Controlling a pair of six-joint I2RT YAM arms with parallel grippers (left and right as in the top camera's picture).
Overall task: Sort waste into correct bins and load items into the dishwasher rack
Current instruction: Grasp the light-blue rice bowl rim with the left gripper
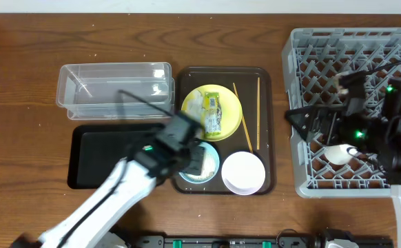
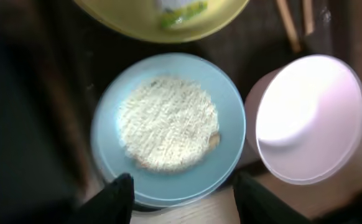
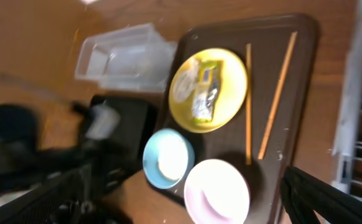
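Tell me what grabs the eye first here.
The yellow plate with the printed snack wrapper on it stands out, in the far half of the dark brown tray mid-table. Nearer, the light-blue bowl holds white rice, the left gripper poised with open fingers at its near rim. The big grey rack fills the right side.

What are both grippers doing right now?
Left gripper: open above the blue bowl, holding nothing.
Right gripper: open wide, empty.

Two bowls (image 1: 242, 172), two chopsticks (image 1: 258, 114), one plate (image 1: 232, 109)
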